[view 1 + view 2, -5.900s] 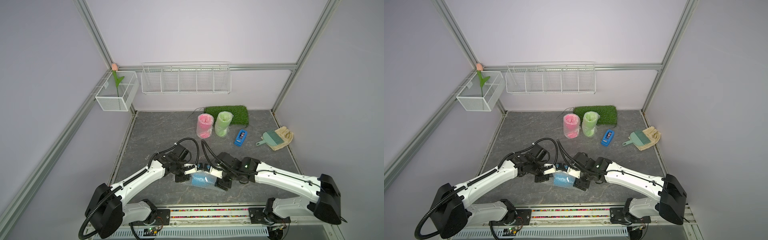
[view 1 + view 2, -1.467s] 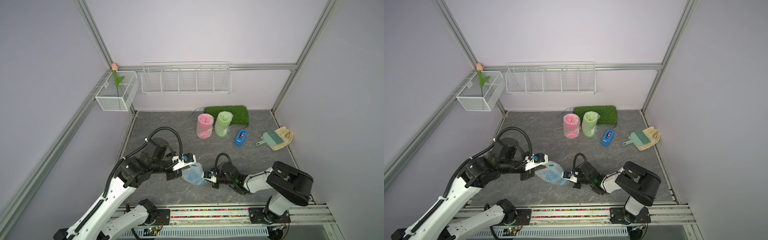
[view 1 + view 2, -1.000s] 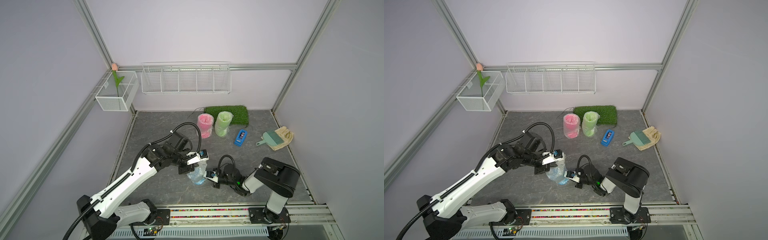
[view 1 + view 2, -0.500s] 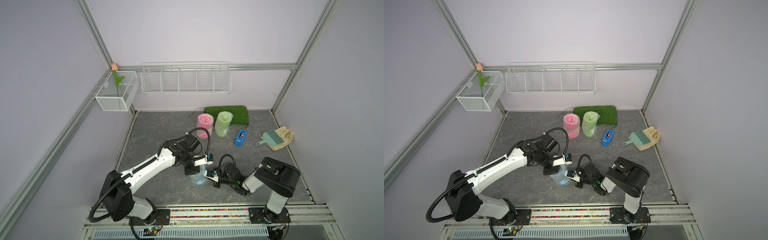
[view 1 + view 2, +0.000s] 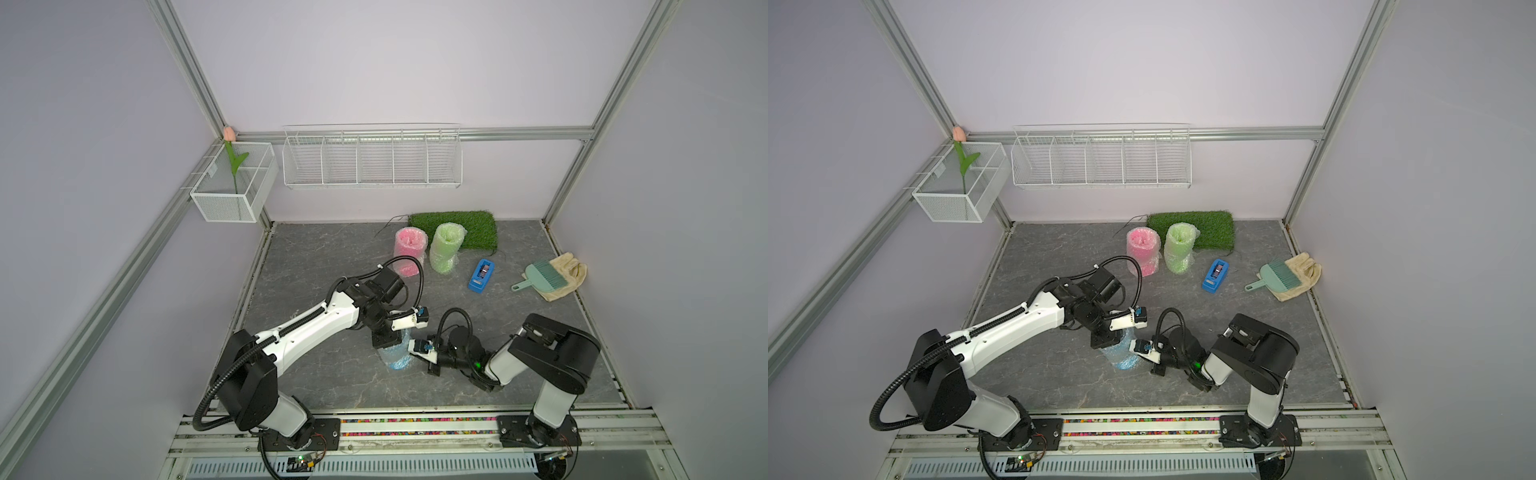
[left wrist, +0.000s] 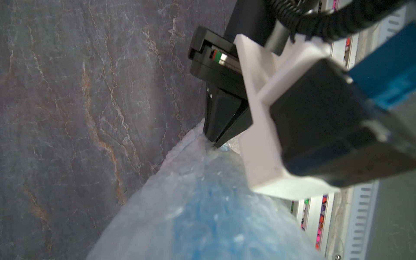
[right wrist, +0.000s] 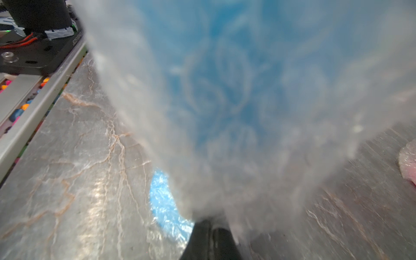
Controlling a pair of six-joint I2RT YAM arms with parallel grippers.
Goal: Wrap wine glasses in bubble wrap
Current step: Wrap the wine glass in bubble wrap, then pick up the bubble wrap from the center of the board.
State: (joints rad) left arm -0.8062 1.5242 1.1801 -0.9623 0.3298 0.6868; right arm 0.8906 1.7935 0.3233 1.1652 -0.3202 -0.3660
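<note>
A blue wine glass stands wrapped in bubble wrap near the front middle of the floor. My left gripper is at the top of this bundle and is shut on the wrap; its own jaws are hidden behind the film in the left wrist view. From the right, my right gripper lies low and is shut on the wrap's lower edge beside the blue foot. The pink wine glass and the green wine glass stand wrapped at the back.
A green grass mat lies behind the wrapped pair. To the right are a blue tape dispenser, a teal brush and a cream cloth. A wire rack hangs on the back wall and a mesh basket on the left wall.
The left arm has stretched forward and risen while its gripper stayed on the bundle's top, and the tilted blue bundle now stands upright. The right gripper has moved lower and shut.
</note>
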